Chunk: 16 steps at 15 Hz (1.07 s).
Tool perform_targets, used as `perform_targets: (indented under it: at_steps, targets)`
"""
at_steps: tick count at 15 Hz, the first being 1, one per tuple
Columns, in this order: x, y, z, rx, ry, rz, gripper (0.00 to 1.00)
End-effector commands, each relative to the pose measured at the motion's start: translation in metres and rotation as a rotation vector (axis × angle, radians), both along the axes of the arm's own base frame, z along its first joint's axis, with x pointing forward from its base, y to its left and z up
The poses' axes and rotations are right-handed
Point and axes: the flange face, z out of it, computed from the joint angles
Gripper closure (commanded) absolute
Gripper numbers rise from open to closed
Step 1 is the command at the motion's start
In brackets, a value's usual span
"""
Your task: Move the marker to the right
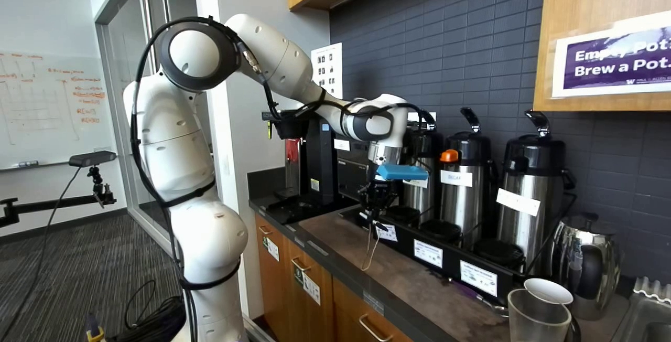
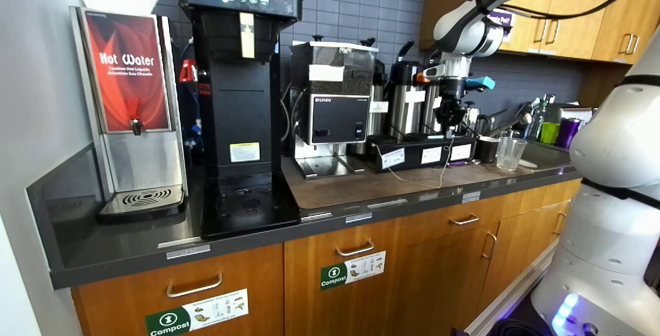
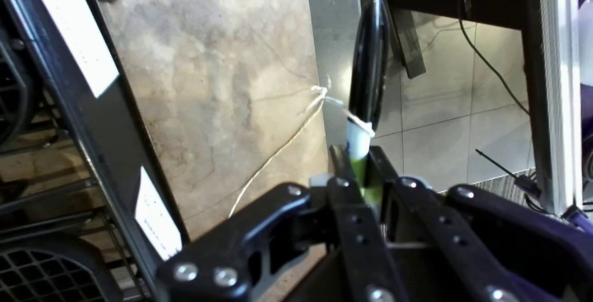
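The marker has a long black cap and a white and green body in the wrist view. A thin pale string is tied round it at the cap's edge. My gripper is shut on the marker's green and white part, and the cap points out past the fingertips. In an exterior view the gripper is above the brown counter mat, close to the front of the black rack. The marker's dark end shows just under the fingers, and the string hangs down. The gripper also shows in an exterior view, where the marker is too small to make out.
Several steel coffee dispensers stand behind the black rack. A clear cup, a white-rimmed cup and a steel pot stand at the rack's end. A coffee grinder and a brewer stand at the opposite end.
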Motion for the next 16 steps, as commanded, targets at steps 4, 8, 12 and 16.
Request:
perform_targets:
  at_steps: [4, 8, 12, 16]
  targets:
    - [-0.011, -0.040, 0.003, -0.064, -0.031, 0.094, 0.97]
    - [-0.011, -0.057, -0.012, -0.087, -0.075, 0.149, 0.97]
    - [-0.008, -0.075, -0.034, -0.099, -0.102, 0.171, 0.97]
    - [-0.007, -0.088, -0.057, -0.112, -0.108, 0.200, 0.97]
